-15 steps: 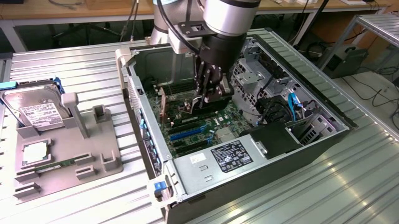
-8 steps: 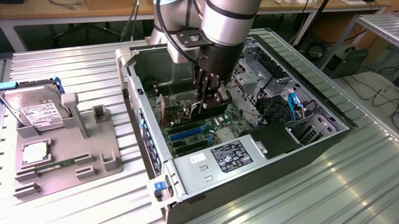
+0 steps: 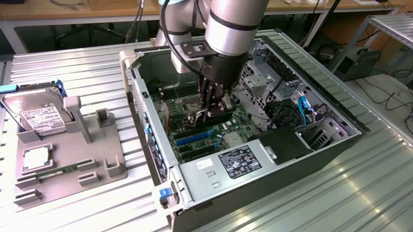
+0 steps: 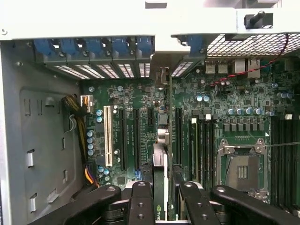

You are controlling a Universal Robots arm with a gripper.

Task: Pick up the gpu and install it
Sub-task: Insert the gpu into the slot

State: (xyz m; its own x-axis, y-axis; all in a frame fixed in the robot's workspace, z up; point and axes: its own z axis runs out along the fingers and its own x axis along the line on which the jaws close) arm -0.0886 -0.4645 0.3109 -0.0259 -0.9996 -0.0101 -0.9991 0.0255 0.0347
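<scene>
One arm reaches down into one open computer case (image 3: 139, 92) lying on its side in the middle of the bench (image 3: 310, 203). Its single gripper (image 3: 213, 108) (image 4: 165, 187) is pinching the one gpu (image 4: 159, 161). In the wrist view four black finger links flank the card, two on each side. The card stands on edge above the motherboard (image 4: 243, 93), between the long black slots. Its far end points toward the row of vented slot covers on the case's rear wall.

Six blue latches (image 4: 93, 47) line that rear wall. The board carries one white slot (image 4: 108, 136) and one empty processor socket (image 4: 241, 168).

Near the bench's edge at the exterior view's left sits one gray fixture (image 3: 96, 159), well apart from the gripper. It holds one silver hard drive (image 3: 38, 116) with a white label, one square silver chip (image 3: 36, 157) and one green memory stick (image 3: 58, 170).
</scene>
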